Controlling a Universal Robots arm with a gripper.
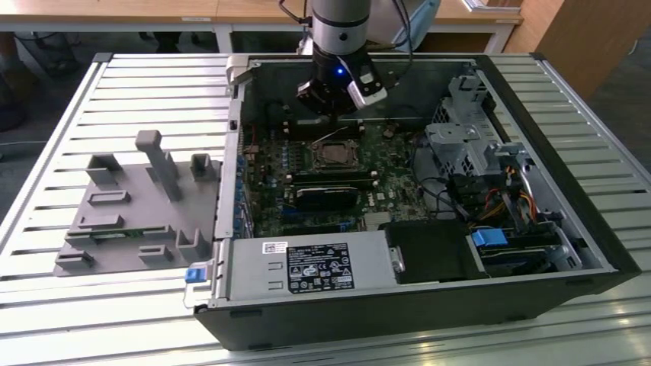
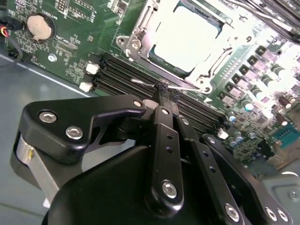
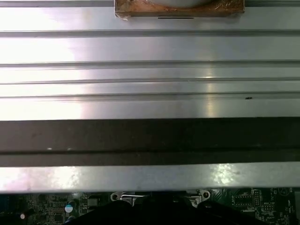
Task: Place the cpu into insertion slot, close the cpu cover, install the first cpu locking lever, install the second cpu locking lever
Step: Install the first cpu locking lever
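The cpu (image 2: pixel 187 33) lies flat in the insertion slot (image 1: pixel 334 156) on the green motherboard, its silver top bright under the light. Around it sits the cpu cover (image 2: pixel 140 35), a silver frame lying down over the chip's edges. A thin wire locking lever (image 2: pixel 140 83) runs along the back side of the socket and rises off the board. My gripper (image 2: pixel 164 93) has its black fingers drawn together at the lever's end. In the exterior view the gripper (image 1: pixel 331 114) hangs just behind the socket, inside the open case.
Long black memory slots (image 2: pixel 122 77) run right beside the lever. The computer case (image 1: pixel 569 229) walls surround the board; a drive cage (image 1: pixel 463 145) stands at the exterior view's right. A grey fixture (image 1: pixel 133 206) rests on the slatted table (image 1: pixel 61 320).
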